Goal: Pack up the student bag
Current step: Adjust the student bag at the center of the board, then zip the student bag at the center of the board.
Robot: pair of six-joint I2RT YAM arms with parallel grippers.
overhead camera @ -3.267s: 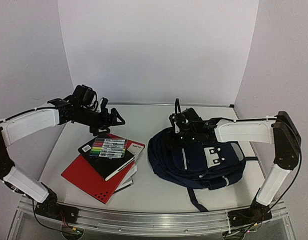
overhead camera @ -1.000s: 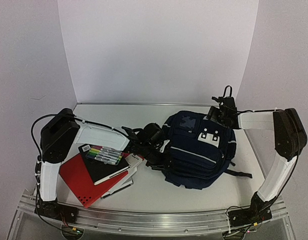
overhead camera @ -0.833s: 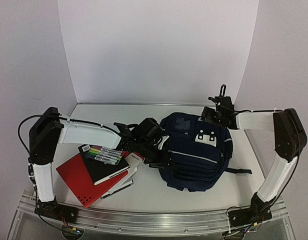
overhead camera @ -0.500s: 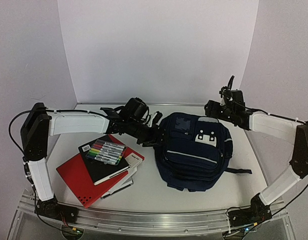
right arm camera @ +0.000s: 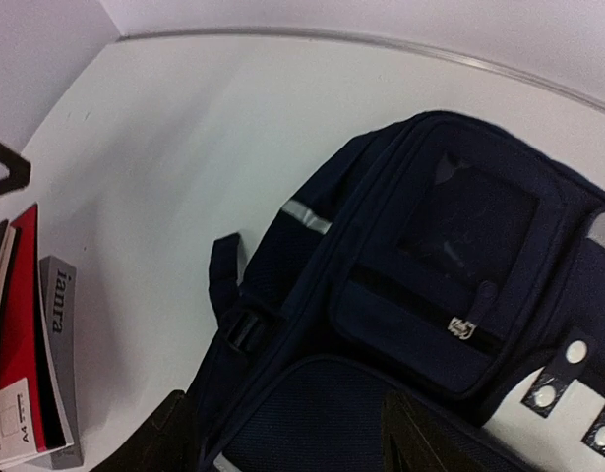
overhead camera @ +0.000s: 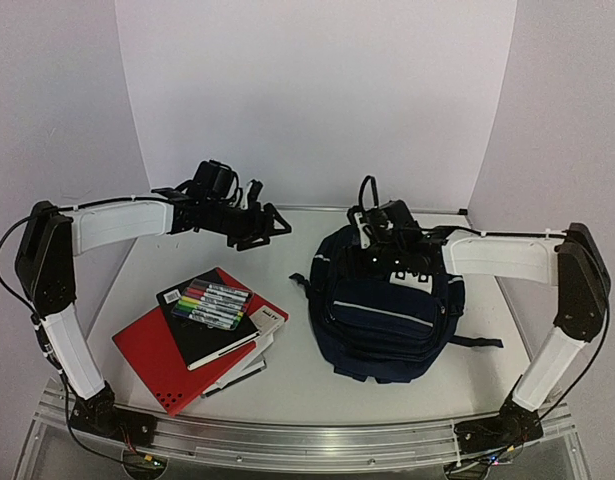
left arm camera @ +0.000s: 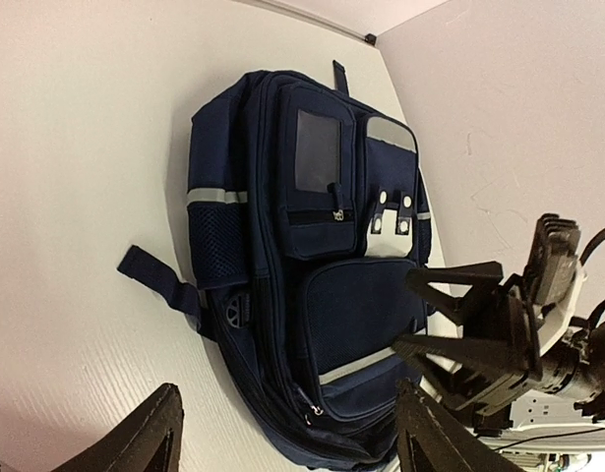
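1. Left gripper (overhead camera: pixel 267 230) has pulled up and away from the bag (overhead camera: pixel 387 310); fingers apart, empty.
2. Right gripper (left arm camera: pixel 412 310) has swung over the bag's top; fingers apart, gripping nothing.
3. Bag lies front-up right of the books (overhead camera: pixel 167 360), apparently zipped; probably needs opening next.

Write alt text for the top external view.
A navy backpack lies front-up on a white table, the right gripper open over its far end. To its left, the left gripper hangs open in the air beyond a stack of books topped with a pack of markers.
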